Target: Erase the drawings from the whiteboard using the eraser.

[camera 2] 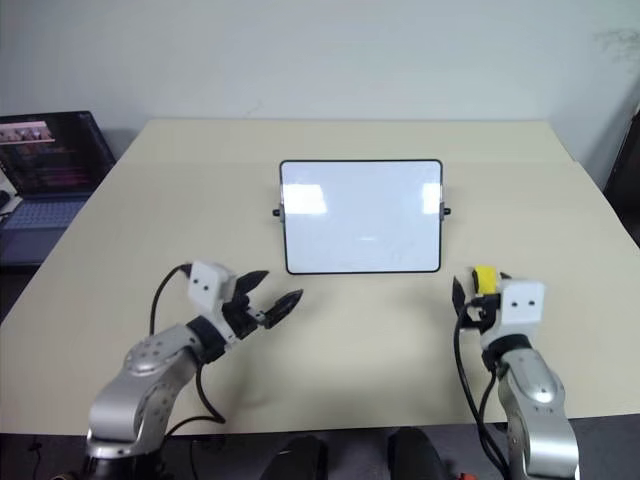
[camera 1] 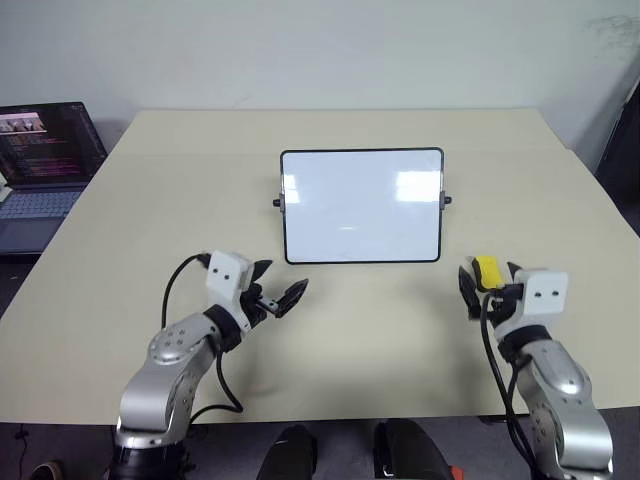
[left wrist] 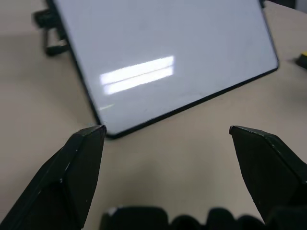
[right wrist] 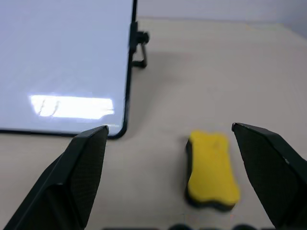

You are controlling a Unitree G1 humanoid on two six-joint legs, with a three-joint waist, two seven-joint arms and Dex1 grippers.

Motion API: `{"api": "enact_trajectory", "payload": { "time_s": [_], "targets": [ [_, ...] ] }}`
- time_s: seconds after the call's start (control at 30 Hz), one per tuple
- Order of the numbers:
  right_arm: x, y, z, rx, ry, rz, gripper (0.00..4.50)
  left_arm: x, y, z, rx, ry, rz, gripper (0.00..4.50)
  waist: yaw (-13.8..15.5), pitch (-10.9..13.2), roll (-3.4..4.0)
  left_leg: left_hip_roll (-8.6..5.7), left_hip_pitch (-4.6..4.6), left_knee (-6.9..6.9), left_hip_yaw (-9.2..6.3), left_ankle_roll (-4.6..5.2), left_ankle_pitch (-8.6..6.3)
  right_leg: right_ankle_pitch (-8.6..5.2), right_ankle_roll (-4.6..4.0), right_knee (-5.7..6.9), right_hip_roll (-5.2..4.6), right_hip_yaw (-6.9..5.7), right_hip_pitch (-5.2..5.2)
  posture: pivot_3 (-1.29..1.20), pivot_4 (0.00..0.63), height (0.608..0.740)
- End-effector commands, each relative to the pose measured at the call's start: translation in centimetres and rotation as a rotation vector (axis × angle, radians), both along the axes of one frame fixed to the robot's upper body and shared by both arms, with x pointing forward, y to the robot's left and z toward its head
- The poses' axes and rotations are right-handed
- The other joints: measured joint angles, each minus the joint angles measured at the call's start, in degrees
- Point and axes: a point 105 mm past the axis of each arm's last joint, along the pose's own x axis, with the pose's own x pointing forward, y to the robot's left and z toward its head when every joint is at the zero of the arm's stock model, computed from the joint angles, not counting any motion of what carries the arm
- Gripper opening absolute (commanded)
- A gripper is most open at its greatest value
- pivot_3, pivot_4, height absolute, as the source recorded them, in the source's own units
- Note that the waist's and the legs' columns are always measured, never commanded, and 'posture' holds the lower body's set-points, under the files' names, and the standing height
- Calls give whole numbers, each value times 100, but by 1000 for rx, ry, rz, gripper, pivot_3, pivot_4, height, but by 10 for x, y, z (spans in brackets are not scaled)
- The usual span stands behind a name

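Beige bench [camera 1: 350,350] carried your whiteboard [camera 1: 362,205], wiped clean, at centre. Your right end effector [right wrist: 170,139] stood spread, the eraser [right wrist: 211,168] lying free between; left end effector [camera 1: 280,290] spread too. Retreat gently, avoiding nudging it.

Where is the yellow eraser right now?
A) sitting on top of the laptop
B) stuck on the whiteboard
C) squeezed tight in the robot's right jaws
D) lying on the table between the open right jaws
D: the eraser lies flat on the table, with the right gripper spread wide on either side and not touching it.
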Motion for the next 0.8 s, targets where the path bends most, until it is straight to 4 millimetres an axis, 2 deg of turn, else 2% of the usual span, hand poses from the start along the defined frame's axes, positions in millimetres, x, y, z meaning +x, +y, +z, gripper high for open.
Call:
{"api": "enact_trajectory", "payload": {
  "time_s": [0.03,0.13,0.3,0.43,0.57,0.7,0.8],
  "targets": [
    [-14,-6,8,50,-75,14,4442,-3,16,13,11,-81,130,4500,-2,0,0,2,4,2,1,0,0,-3,5,2,2,0,4,0,150,740],
    [-22,-8,0,82,-71,28,4442,-6,30,7,9,-80,229,4500,-15,-2,3,10,9,11,5,1,1,9,-1,6,9,1,8,0,150,740],
    [-20,-24,-17,57,-17,48,4442,-8,44,15,23,-137,344,4500,-21,-3,2,20,9,23,11,0,2,16,-5,6,21,-2,11,0,150,740],
    [-15,-39,-17,32,-18,44,4442,-9,46,17,19,-158,401,4500,-19,-3,3,18,6,21,14,0,1,16,-5,2,22,0,10,0,150,740],
    [-15,-48,-18,-7,-11,49,4442,-13,36,13,15,-153,400,4500,-18,-3,3,19,6,20,15,0,1,16,-5,3,22,-1,10,0,150,740],
    [-29,-49,-20,-15,18,50,4442,-19,42,2,37,-116,412,4500,-12,-3,3,21,5,17,14,0,1,15,-5,2,22,0,9,0,150,740],
    [-39,-52,-28,-18,64,46,4442,-14,44,3,40,-130,427,4500,-4,-3,3,20,4,20,13,1,1,15,-5,2,22,0,9,0,150,740]
  ]
}}
